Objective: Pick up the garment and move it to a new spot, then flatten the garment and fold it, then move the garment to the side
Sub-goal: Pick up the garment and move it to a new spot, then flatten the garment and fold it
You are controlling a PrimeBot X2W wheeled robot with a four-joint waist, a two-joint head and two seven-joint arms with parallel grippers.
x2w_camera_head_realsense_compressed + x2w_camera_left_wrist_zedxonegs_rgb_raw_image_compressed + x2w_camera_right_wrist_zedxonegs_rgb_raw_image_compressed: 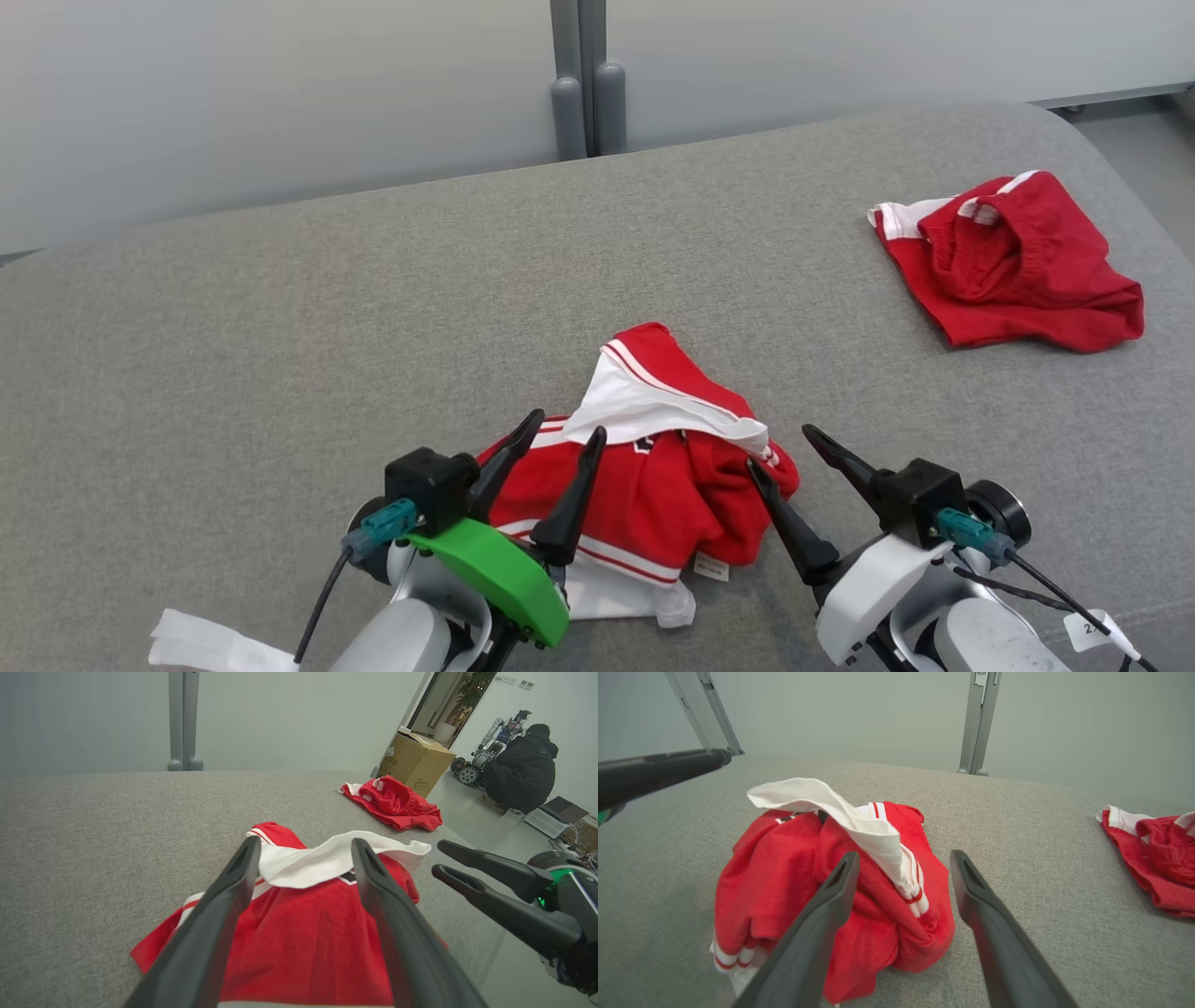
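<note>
1. Head view: a grey fabric surface (pixel 280 355) runs across the frame. A twin grey post (pixel 588 84) stands against the pale wall at 12 o'clock.
2. The garment (pixel 672 476) is red with white panels and red-and-white stripe trim. It lies crumpled in a heap at 6 o'clock, close to the near edge of the surface. A white flap is folded across its top. A small white label (pixel 711 567) shows at its 5 o'clock hem.
3. The left gripper (pixel 567 425) enters from 7 o'clock, with a green cover on the wrist. Its jaws are spread wide and nothing is held. Both fingers are over the 9 o'clock side of the heap. In its own wrist view, red cloth shows between and under them. I cannot tell whether the tips touch the cloth.
4. The right gripper (pixel 780 446) enters from 5 o'clock. Its jaws are also spread wide and empty. It sits at the heap's 3 o'clock edge. In its own wrist view, one finger is over red cloth and the other over bare grey.
5. A second red garment (pixel 1018 271) with white trim lies bunched at 2 o'clock. It is well apart from the first and near the rounded far corner.
6. A white strip (pixel 205 639) lies at 7 o'clock on the bottom edge, beside the left arm. I cannot tell what it is.
7. Left wrist view, floor beyond the surface at 2 o'clock:
   - a cardboard box (pixel 416 760)
   - a person in a dark coat (pixel 523 770), crouched
   - an open laptop (pixel 553 814) just beside the person
   - a small wheeled machine (pixel 468 773) just past the person
</note>
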